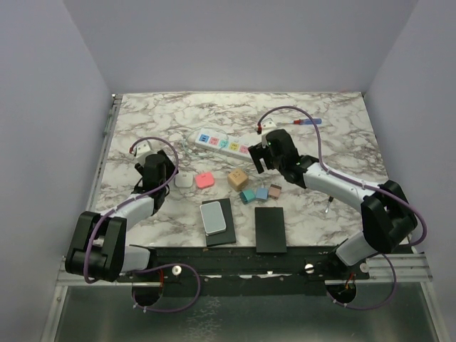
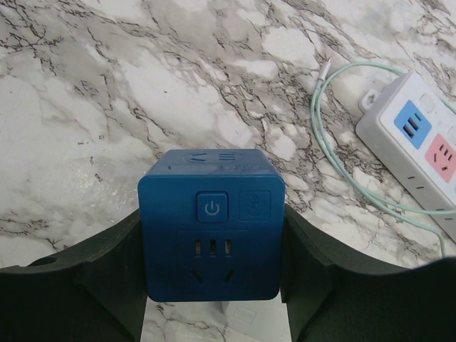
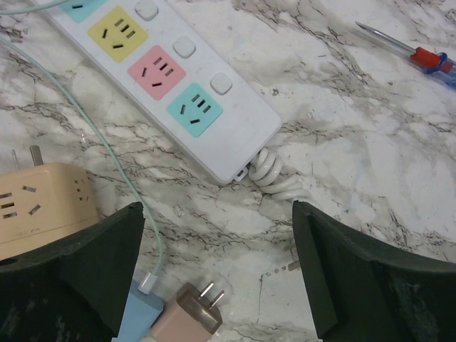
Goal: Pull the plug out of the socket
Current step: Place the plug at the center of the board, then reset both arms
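Nearest, by the front edge of the marble table (image 1: pixel 342 149), two dark slabs (image 1: pixel 270 229) lay side by side, the left one carrying a grey pad (image 1: pixel 213 217). Just beyond them sat a scatter of small pieces: a white adapter (image 1: pixel 184 182), a pink adapter (image 1: pixel 204 180), a tan cube adapter (image 1: pixel 238 179) and a short row of a teal plug (image 1: pixel 247 195), a light blue plug (image 1: pixel 261 193) and a brown plug (image 1: pixel 274 190).

On the left, the left claw (image 2: pixel 211 242) was closed tight on the blue cube plug (image 2: pixel 211 214), one finger pressed to each side, its power-button face turned to the wrist camera. The cube was held apart from the socket (image 2: pixel 420 157), which lay off to its right.

The right claw (image 3: pixel 217 214) hung wide open with nothing between its fingers, over bare marble just short of the socket's cord end. There the white cord (image 3: pixel 274 174) curled out in a tight coil, and a mint cable (image 3: pixel 107 149) ran past toward the light blue plug.

Farther back, the socket (image 1: pixel 223 144) lay flat and slanted across the middle of the table. None of its outlet faces that showed in the wrist views had anything plugged in. Beyond it, near the right rear, lay a screwdriver (image 1: pixel 303 122).
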`<action>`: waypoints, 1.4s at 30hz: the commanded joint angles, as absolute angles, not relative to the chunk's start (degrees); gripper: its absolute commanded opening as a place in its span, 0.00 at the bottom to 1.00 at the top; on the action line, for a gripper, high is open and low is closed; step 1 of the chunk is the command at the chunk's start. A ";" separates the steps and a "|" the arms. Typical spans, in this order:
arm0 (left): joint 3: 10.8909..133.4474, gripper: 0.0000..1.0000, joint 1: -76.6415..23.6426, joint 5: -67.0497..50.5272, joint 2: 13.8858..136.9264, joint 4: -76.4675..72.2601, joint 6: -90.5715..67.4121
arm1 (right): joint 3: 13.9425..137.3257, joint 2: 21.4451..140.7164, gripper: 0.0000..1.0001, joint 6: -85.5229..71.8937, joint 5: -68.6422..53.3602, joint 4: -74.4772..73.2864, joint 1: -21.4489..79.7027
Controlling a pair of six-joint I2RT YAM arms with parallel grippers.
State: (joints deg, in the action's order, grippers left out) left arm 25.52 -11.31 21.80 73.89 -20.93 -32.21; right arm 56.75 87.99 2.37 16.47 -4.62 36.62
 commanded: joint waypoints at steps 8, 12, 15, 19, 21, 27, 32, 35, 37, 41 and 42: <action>24.96 0.41 -11.01 18.81 74.65 -22.03 -33.87 | 55.68 85.97 0.91 -1.06 21.69 -3.77 35.51; 24.75 0.62 -10.99 19.14 73.99 -21.97 -33.75 | 55.37 85.23 0.91 -2.55 21.36 -4.05 34.74; 24.46 0.70 -10.99 19.31 73.16 -21.97 -33.92 | 55.60 84.87 0.91 -2.81 21.31 -4.66 34.63; 24.43 0.80 -10.99 19.43 72.48 -21.98 -33.93 | 55.31 84.47 0.91 -3.05 21.44 -4.65 34.41; 24.35 0.84 -10.99 19.34 72.22 -21.97 -34.05 | 55.16 84.39 0.91 -3.29 21.45 -4.57 34.36; 24.13 0.90 -10.99 19.14 70.66 -21.98 -33.66 | 54.62 83.43 0.91 -4.19 21.66 -4.56 34.06; 24.75 0.91 -10.99 19.13 68.82 -20.53 -33.81 | 54.85 82.68 0.92 -5.29 21.28 -5.14 33.18; 26.01 0.91 -11.00 18.53 67.19 -18.77 -34.12 | 55.75 82.45 0.92 -7.41 21.07 -6.94 31.96; 27.60 0.91 -10.99 17.54 66.22 -16.88 -33.66 | 56.45 82.10 0.92 -9.06 20.13 -8.47 30.56; 33.21 0.92 -10.99 16.47 65.74 -9.27 -31.45 | 56.02 79.79 0.92 -12.59 16.16 -9.97 25.90; 34.62 0.92 -10.99 15.93 65.70 -7.48 -30.20 | 55.70 78.88 0.92 -13.58 14.77 -10.34 24.33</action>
State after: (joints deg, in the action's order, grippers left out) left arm 28.18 -11.31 18.59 67.02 -15.62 -33.36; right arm 55.13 82.70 -8.62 18.81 -7.49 28.71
